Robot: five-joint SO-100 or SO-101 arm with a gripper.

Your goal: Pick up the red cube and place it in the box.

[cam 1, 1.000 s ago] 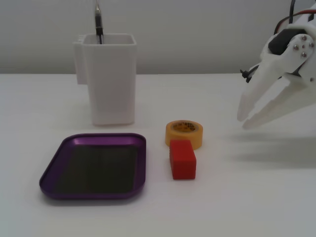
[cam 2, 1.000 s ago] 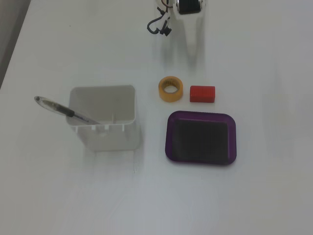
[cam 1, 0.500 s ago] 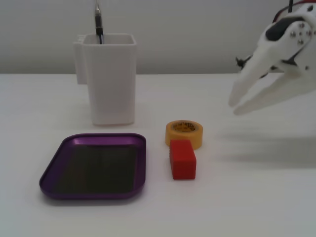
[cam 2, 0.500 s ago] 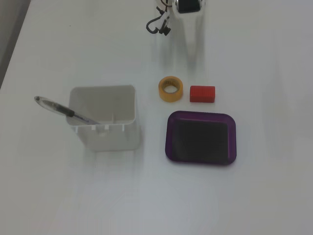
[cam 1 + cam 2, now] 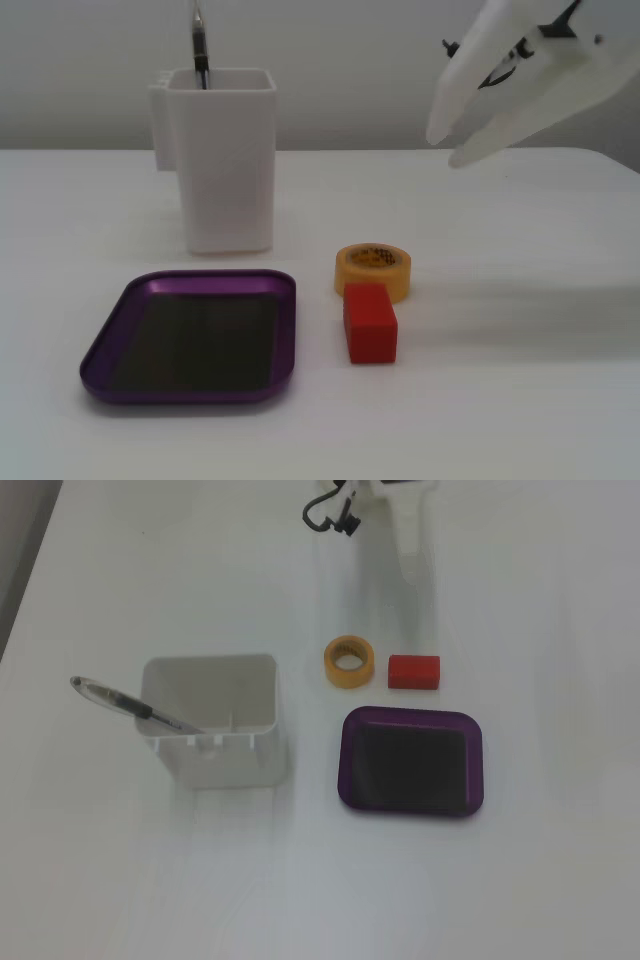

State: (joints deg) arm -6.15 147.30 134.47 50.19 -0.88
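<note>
The red cube (image 5: 370,322) lies on the white table just in front of a yellow tape roll (image 5: 372,268), to the right of the box. In the view from above the red cube (image 5: 414,671) lies just beyond the box's far edge. The box (image 5: 105,345) is a shallow purple tray with a dark floor, and nothing is in it; it also shows in the view from above (image 5: 345,770). My white gripper (image 5: 449,148) hangs in the air at the upper right, well above and behind the cube, its fingertips a little apart and holding nothing. From above the gripper (image 5: 412,562) is pale against the table.
A tall white square container (image 5: 222,165) with a pen (image 5: 130,706) in it stands behind the tray. The tape roll (image 5: 347,661) almost touches the cube. A black cable (image 5: 330,515) hangs near the arm.
</note>
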